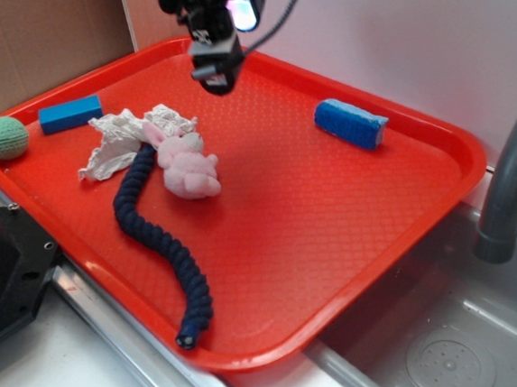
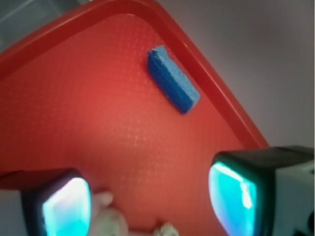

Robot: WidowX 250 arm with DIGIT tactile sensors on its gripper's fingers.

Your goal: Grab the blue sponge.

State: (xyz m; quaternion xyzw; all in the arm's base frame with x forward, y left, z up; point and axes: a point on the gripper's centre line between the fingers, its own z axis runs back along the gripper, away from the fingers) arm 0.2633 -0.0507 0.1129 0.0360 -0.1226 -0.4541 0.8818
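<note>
The blue sponge [image 1: 350, 123] is seen lying flat on the red tray [image 1: 326, 245] in the upper right of the exterior frame, close to the tray's far rim. The gripper [image 1: 216, 74] is held above the tray at upper left of centre, well apart from the sponge, with its jaws spread wide and nothing held between them in the wrist view; a pink plush [image 1: 187, 165] lies below it

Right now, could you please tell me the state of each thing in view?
tool: open, empty, above the tray
blue sponge: lying flat, untouched
blue block: lying flat
pink plush: lying on its side
dark rope: uncoiled, curving
white paper: crumpled
red tray: resting level
</note>
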